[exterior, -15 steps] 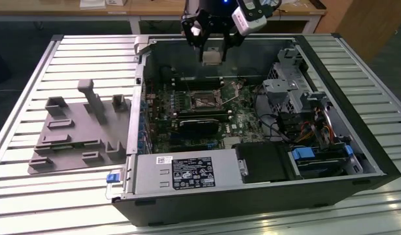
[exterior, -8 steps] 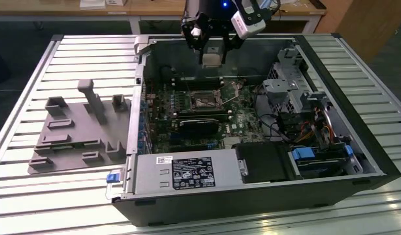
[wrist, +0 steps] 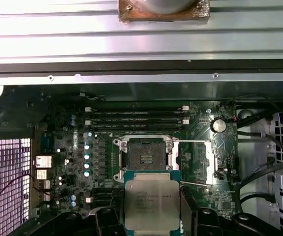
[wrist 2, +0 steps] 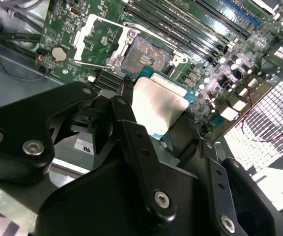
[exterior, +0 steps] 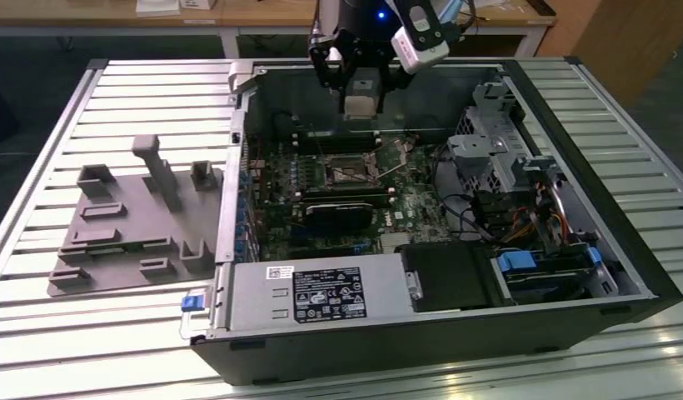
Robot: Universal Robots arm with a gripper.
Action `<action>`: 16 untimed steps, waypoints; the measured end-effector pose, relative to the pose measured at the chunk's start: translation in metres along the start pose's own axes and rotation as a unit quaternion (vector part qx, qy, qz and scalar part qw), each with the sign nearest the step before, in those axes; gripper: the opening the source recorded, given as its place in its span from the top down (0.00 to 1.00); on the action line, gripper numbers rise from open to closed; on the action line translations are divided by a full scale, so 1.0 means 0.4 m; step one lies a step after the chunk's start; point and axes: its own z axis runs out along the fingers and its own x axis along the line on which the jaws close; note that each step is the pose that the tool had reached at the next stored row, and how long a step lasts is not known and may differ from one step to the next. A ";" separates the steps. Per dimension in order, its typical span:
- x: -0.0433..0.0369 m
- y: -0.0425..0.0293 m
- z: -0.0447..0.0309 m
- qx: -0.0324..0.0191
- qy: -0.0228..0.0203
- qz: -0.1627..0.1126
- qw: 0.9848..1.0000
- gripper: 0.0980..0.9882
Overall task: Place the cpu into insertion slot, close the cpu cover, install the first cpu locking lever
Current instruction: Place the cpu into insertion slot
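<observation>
Inside the open computer case (exterior: 431,350), the gripper (exterior: 361,98) clamps the cpu (wrist: 151,204) near the empty insertion slot (wrist: 145,156); placing needs square alignment.

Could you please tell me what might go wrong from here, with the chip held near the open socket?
1. The cpu, clamped at its edges in the pincer, sits to one side of the insertion slot, not squarely over it. If it were lowered misaligned or tilted, it could damage the socket contacts.
2. A thin lever rod lies close to the cpu's edge and might snag it on the way across.
</observation>
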 end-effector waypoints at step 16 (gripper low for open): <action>-0.001 -0.002 0.025 -0.002 -0.013 0.144 0.989 0.51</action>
